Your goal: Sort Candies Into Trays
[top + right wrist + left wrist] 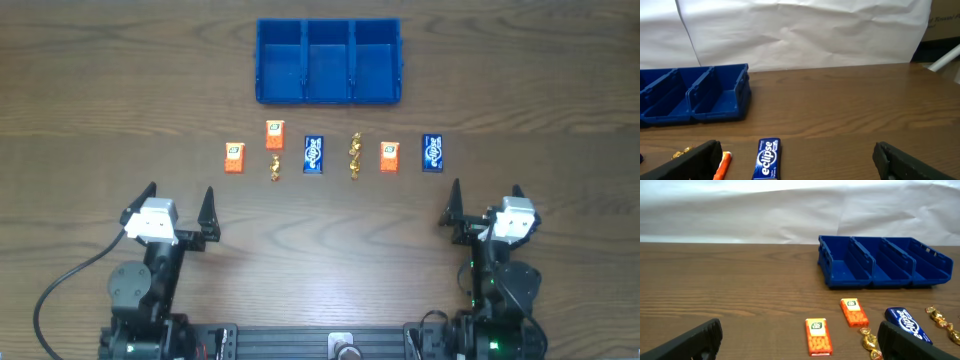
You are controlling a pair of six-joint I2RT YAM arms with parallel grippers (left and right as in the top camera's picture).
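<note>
Showing three bare compartments, the blue tray (328,97) lies beyond left tool (180,190) and right tool (486,187), both apart.

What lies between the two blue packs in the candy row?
Top view: gold candies and an orange box lie between the middle blue pack and the end blue pack.

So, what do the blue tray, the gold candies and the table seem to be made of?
The blue tray looks like moulded plastic, smooth with a slight sheen. The gold candies seem wrapped in metallic foil: they glint and look crinkled. The table shows brown wood grain, matt; solid wood or laminate, I cannot tell.
</note>
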